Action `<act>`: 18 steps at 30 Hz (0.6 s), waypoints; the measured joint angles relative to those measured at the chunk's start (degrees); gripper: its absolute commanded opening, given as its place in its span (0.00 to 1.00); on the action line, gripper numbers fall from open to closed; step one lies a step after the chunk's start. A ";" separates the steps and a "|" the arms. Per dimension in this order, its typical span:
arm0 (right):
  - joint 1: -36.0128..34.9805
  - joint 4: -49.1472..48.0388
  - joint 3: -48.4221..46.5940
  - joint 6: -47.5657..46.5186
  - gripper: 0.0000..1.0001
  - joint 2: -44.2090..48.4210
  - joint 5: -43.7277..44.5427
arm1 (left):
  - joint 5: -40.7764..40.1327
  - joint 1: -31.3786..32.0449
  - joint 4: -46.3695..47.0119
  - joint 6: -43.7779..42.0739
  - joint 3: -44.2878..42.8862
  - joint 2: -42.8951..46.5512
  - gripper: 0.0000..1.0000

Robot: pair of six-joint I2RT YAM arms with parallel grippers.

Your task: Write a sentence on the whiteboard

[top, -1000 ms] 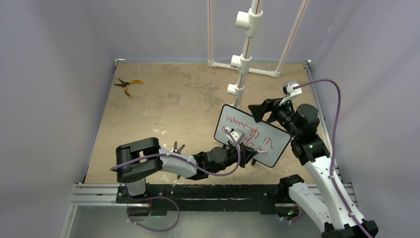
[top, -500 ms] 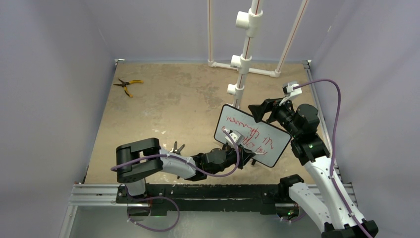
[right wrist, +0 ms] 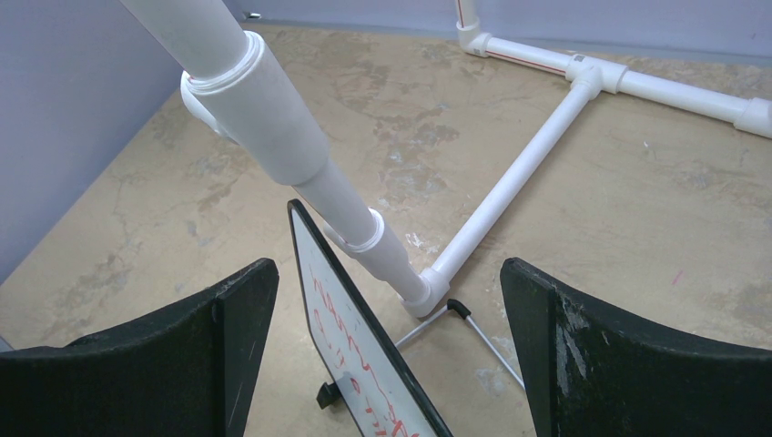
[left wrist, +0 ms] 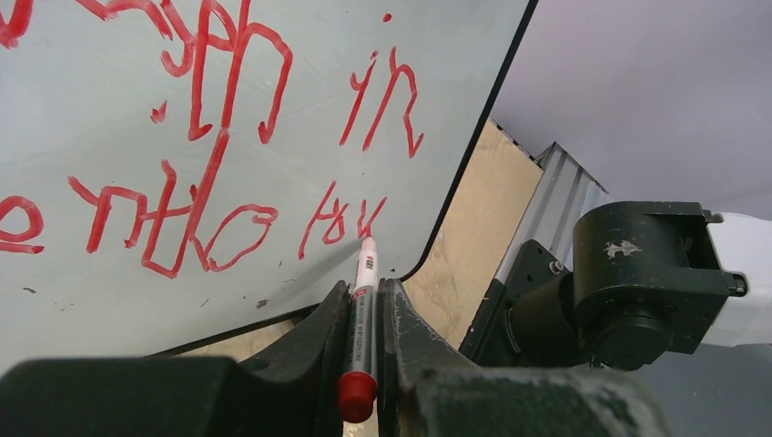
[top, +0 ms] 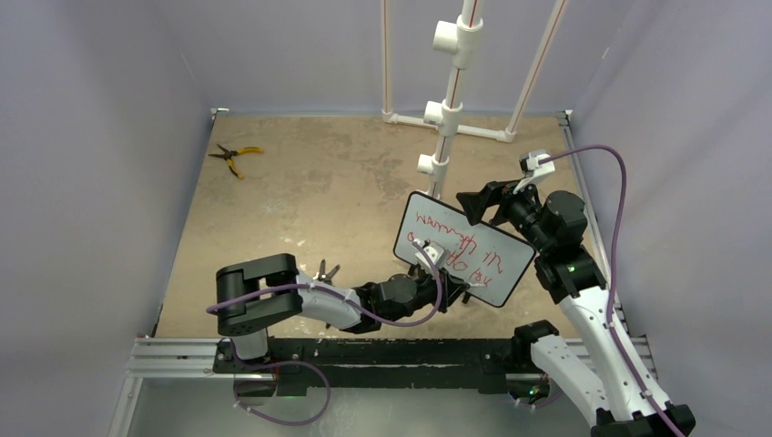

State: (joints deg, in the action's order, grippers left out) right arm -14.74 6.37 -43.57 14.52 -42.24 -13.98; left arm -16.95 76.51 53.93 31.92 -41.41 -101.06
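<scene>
The whiteboard (top: pixel 487 264) stands tilted on the table right of centre, with its black frame and white face. The sentence (top: pixel 452 241) is a red scrawl in two lines; in the left wrist view it (left wrist: pixel 209 118) fills the board (left wrist: pixel 82 282). My left gripper (top: pixel 452 288) is shut on a red-capped marker (left wrist: pixel 363 305), whose tip touches the board at the end of the lower line. My right gripper (top: pixel 480 202) is open at the board's top edge. In the right wrist view its fingers (right wrist: pixel 187 364) stand wide on either side of the board's edge (right wrist: pixel 364 346) without touching it.
A white PVC pipe frame (top: pixel 446 114) stands just behind the board, its upright (right wrist: pixel 273 118) close to my right gripper. The board's wire stand (right wrist: pixel 482 337) rests on the table behind it. Yellow-handled pliers (top: pixel 234 157) lie far left. A small black tool (top: pixel 324 269) lies by my left arm.
My left gripper with the marker has shifted slightly down and right along the lower line. The right arm and the board have not moved.
</scene>
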 measured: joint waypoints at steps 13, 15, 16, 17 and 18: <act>0.00 0.00 0.00 0.00 0.95 0.00 0.00 | 0.20 1.68 -0.09 -1.70 -3.41 -0.04 0.00; 0.00 0.00 0.00 0.02 0.95 0.00 0.00 | 0.15 1.64 -0.04 -2.05 -4.24 -0.22 0.00; 0.00 0.00 0.00 0.00 0.95 0.00 0.00 | 0.13 1.64 -0.04 -2.25 -4.66 -0.37 0.00; 0.00 0.00 0.00 0.00 0.95 0.00 0.00 | 0.04 1.64 -0.04 -2.56 -4.96 -0.52 0.00; 0.00 0.00 0.00 0.02 0.95 0.00 0.00 | -0.04 1.64 -0.04 -2.67 -5.16 -0.63 0.00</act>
State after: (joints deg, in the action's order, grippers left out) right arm -14.74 6.37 -43.57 14.55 -42.24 -13.98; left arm -16.99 78.15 53.89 29.26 -46.57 -101.69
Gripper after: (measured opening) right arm 0.944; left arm 0.108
